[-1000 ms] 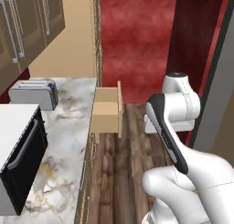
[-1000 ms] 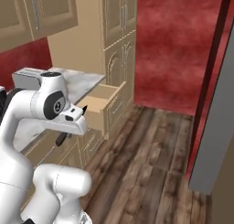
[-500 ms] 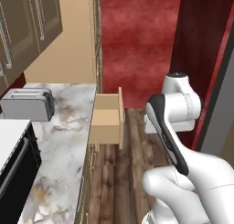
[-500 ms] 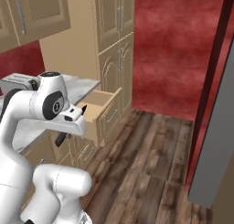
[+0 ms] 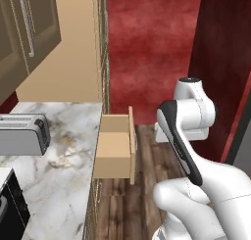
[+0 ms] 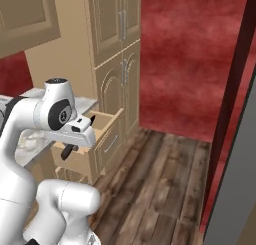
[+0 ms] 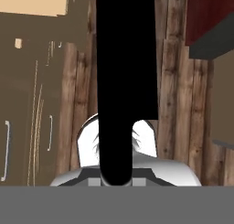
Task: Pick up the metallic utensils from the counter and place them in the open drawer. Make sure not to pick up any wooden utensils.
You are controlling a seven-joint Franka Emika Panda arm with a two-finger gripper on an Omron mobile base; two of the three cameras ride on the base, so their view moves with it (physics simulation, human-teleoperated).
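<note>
My gripper (image 6: pixel 80 135) is shut on the black knife (image 7: pixel 123 81), one of the metallic utensils. In the hand view the knife runs up the middle as a broad black shape. In the right base view its dark end (image 6: pixel 67 152) hangs below the hand. The hand is held over the wooden floor, in front of the open drawer (image 5: pixel 115 151), a plain tan box that juts out from under the marble counter (image 5: pixel 59 185). The right base view has the drawer (image 6: pixel 103 125) just behind the hand. The wooden utensils are out of view.
A silver toaster (image 5: pixel 22 133) stands on the counter at the left, with a black stove (image 5: pixel 7 212) at the lower left corner. Tall tan cabinet doors (image 6: pixel 115 64) rise beyond the drawer. Wooden floor (image 6: pixel 160 189) stretches right towards a dark red wall (image 6: pixel 195 49).
The whole picture has shifted, so the base has driven along the counter. The drawer now lies closer and the toaster nearer the left edge. The arm holds the same pose with the knife.
</note>
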